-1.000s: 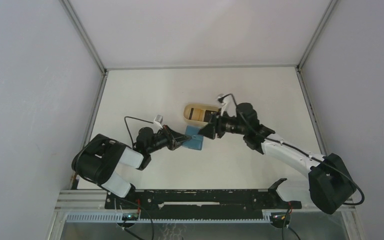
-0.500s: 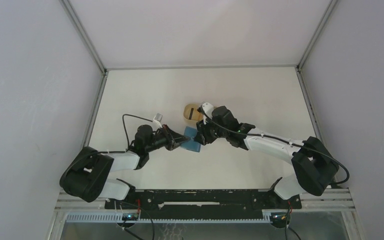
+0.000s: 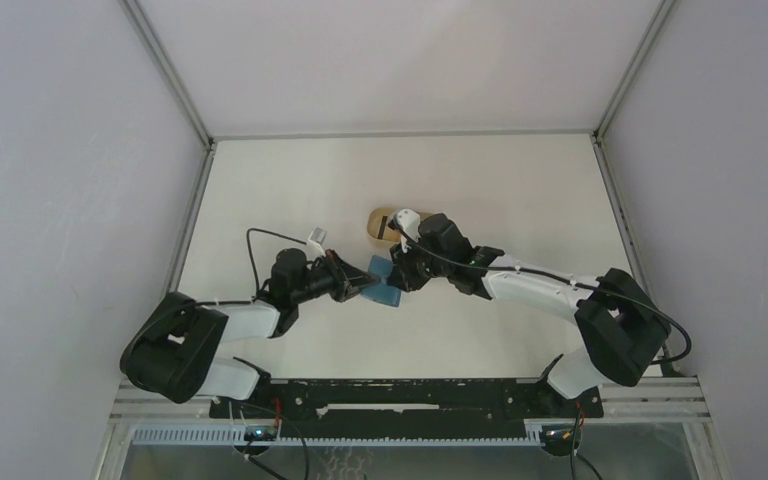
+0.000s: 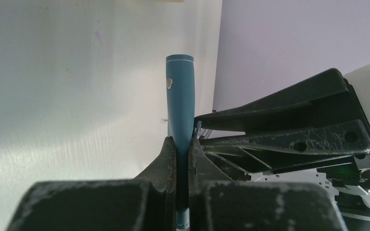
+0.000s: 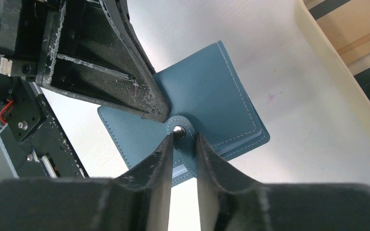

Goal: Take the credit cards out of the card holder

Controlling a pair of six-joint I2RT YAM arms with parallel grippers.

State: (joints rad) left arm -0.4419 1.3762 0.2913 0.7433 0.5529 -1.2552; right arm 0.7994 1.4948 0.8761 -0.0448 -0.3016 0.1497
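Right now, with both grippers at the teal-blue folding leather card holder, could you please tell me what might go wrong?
The right gripper has parted jaws around the small metal-studded snap tab of the teal-blue card holder; closing slightly off, they could slip from it. The left gripper pinches only one edge, so a pull on the tab might drag the holder free. Both grippers' fingers sit very close and could collide.

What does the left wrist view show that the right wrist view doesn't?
Only left wrist: the card holder edge-on, pinched in the left claw. Only right wrist: its flat face, the snap tab between the fingertips of the right claw, and a beige tray's rim. Both: the closed holder, the opposite claw, no cards visible.
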